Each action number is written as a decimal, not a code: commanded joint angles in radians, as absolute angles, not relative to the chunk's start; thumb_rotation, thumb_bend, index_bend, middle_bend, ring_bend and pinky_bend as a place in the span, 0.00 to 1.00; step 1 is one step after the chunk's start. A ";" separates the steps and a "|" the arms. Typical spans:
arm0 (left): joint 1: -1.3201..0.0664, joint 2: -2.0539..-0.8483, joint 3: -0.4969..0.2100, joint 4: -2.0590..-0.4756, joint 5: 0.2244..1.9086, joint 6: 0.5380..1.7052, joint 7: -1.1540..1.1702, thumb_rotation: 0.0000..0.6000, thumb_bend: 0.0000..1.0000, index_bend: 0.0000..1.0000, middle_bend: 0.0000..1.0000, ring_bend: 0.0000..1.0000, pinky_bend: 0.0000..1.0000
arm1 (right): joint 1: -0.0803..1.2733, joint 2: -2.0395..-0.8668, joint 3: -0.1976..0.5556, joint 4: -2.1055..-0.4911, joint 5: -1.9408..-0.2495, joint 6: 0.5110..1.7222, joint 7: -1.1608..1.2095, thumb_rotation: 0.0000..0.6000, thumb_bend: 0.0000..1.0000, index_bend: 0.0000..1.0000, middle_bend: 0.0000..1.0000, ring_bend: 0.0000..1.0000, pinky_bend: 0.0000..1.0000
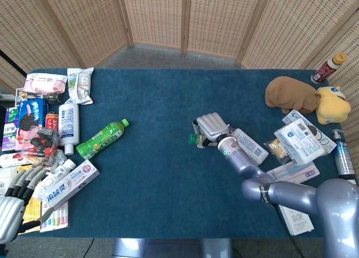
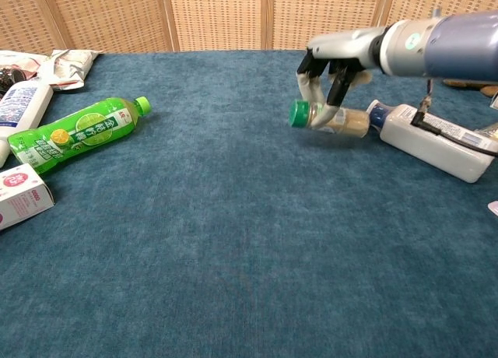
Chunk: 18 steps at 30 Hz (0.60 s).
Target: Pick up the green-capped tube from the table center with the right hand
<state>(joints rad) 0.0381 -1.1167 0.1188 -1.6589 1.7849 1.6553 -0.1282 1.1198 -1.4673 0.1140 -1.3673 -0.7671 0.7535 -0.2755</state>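
A folding woven wicker screen (image 1: 185,19) stands behind the dark blue carpeted table (image 1: 157,174), grey floor (image 1: 162,56) between.

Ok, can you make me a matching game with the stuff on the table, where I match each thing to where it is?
Things:
1. green-capped tube
2. green drink bottle
3. brown plush toy
4. left robot hand

Places:
A. lying on the table's left side
B. at the near left corner, holding nothing
C. held by the right robot hand
D. at the far right of the table

Pairs: 1-C, 2-A, 3-D, 4-B
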 commanded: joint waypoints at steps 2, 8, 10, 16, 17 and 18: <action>0.035 -1.121 0.119 -1.660 1.792 1.653 -0.119 1.00 0.30 0.00 0.00 0.00 0.00 | 1.063 -1.326 0.171 -1.564 -0.796 0.848 -0.258 1.00 0.17 0.65 1.00 0.84 0.91; 0.028 -1.124 0.120 -1.670 1.804 1.642 -0.104 1.00 0.30 0.00 0.00 0.00 0.00 | 1.016 -1.208 0.218 -1.750 -0.809 0.943 -0.263 1.00 0.16 0.65 1.00 0.85 0.91; 0.026 -1.123 0.121 -1.673 1.808 1.642 -0.101 1.00 0.30 0.00 0.00 0.00 0.00 | 1.006 -1.181 0.227 -1.792 -0.814 0.966 -0.274 1.00 0.16 0.65 1.00 0.85 0.91; 0.031 -1.126 0.124 -1.667 1.818 1.655 -0.102 1.00 0.30 0.00 0.00 0.00 0.00 | 0.980 -1.121 0.247 -1.892 -0.816 1.005 -0.291 1.00 0.16 0.65 1.00 0.85 0.91; 0.032 -1.127 0.125 -1.666 1.820 1.657 -0.103 1.00 0.30 0.00 0.00 0.00 0.00 | 0.976 -1.115 0.248 -1.903 -0.817 1.008 -0.296 1.00 0.16 0.65 1.00 0.85 0.91; 0.032 -1.127 0.125 -1.665 1.820 1.659 -0.104 1.00 0.30 0.00 0.00 0.00 0.00 | 0.974 -1.111 0.249 -1.909 -0.816 1.009 -0.299 1.00 0.16 0.65 1.00 0.85 0.91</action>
<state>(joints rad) 0.0322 -1.1269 0.1248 -1.6655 1.8196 1.6586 -0.1034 0.9801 -1.1170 0.2449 -1.9017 -0.8147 1.0035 -0.2937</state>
